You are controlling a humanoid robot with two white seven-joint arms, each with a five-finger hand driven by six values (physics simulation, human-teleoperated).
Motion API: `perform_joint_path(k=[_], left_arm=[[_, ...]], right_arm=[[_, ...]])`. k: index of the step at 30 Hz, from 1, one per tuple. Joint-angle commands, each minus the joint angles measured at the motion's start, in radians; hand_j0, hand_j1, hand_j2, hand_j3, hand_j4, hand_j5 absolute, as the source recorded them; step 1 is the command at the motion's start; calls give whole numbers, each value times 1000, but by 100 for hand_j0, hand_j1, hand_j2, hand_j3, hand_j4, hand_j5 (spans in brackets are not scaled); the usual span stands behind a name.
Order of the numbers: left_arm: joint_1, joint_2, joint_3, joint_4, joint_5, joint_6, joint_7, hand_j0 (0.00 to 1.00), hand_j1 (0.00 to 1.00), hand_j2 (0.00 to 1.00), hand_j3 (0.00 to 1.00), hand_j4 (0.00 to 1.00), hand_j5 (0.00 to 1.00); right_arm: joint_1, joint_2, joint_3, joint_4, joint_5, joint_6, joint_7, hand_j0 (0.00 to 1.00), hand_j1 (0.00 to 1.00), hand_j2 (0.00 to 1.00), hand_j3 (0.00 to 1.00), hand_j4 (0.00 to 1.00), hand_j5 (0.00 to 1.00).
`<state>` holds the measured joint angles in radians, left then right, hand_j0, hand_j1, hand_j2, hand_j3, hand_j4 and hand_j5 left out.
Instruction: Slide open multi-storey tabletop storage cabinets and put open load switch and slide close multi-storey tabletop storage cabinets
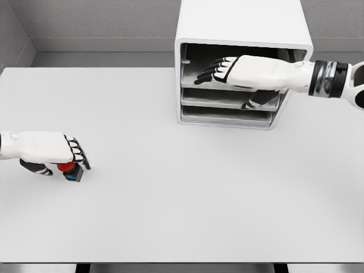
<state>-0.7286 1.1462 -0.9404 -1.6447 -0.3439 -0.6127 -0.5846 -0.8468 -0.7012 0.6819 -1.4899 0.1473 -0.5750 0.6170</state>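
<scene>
A white storage cabinet (244, 34) stands at the far side of the pale grey table (182, 216), a little right of the middle, with its open front facing the robot. Three shallow grey drawers (227, 108) sit stacked inside it, one above the other, the lower ones showing their front lips slightly stepped outward.

The right hand (239, 71) comes in from the right edge, its white forearm with a dark wrist band crossing the front of the cabinet. The palm faces down at the level of the top drawer, and the black-jointed fingers (210, 69) stretch out flat toward the left, reaching into the top opening. The thumb hangs lower, by the right end of the middle drawer. The fingers are extended and grip nothing that can be seen; whether they touch the drawer cannot be told.

The left hand (48, 151) lies at the left edge of the table, well apart from the cabinet. Its fingers (77, 152) curl downward over the load switch (71, 170), a small object with a red top and a dark body showing a bit of blue, which rests on the table beneath the knuckles. The thumb closes in from the underside, but the hand is still open around the switch.
</scene>
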Motion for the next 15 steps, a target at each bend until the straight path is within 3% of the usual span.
perform_joint_path(k=[1,6,7,9,13,15], left_arm=[[0,0,-1,0,3,2,0,70,70,70,70,70,70],[2,0,-1,0,3,2,0,63,63,63,63,63,63],[2,1,-1,0,3,2,0,63,63,63,63,63,63],[2,0,-1,0,3,2,-1,60,60,60,60,60,60],[3,-3,-3,-3,3,2,-21,51,51,51,51,51,51],[3,-3,-3,-3,3,2,-23,49,49,49,49,49,49]], right_arm=[[0,8,13,39,67,38,-6,100,100,100,100,100,100],[2,29,56,51,67,49,-6,100,100,100,100,100,100],[5,26,54,30,67,46,-6,100,100,100,100,100,100],[18,-43,41,-55,66,26,-6,100,100,100,100,100,100],[143,-130,-143,-185,8,-36,-6,100,100,100,100,100,100],[195,-138,-228,-245,-2,-36,-6,100,100,100,100,100,100]])
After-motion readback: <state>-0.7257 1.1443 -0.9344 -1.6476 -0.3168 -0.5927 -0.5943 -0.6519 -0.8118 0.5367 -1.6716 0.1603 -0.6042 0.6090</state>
